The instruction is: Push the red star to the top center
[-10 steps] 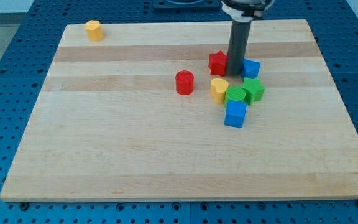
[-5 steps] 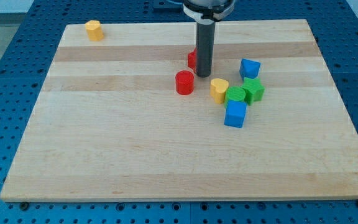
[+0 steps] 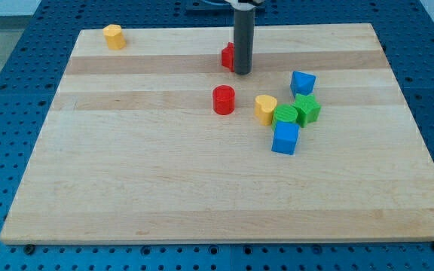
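Red cylinder [image 3: 224, 99], yellow heart [image 3: 265, 108]

Lab bench — blue perforated table [image 3: 21, 90] — wooden board [image 3: 164, 188]

Upright dark rod, my tip [image 3: 242, 72] seemingly on the board.

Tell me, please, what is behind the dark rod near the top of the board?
A red block, the red star, sits behind the rod, on its left in the view. Only its left part shows; the rest is covered, so its shape is unclear. My tip is at its lower right.
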Robot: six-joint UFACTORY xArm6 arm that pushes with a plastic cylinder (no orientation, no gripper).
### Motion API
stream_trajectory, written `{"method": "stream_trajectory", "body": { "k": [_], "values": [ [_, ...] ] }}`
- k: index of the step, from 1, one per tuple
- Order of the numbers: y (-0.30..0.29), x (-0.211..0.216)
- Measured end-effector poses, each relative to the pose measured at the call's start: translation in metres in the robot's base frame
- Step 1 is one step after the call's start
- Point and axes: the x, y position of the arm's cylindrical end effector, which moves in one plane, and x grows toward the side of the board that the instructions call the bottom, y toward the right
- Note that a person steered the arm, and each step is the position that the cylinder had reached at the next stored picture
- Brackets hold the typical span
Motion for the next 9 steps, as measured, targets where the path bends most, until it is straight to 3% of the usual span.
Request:
{"method": "stream_trajectory", "body": {
  "k": [9],
  "values": [
    [-0.035, -0.046]
  ]
}}
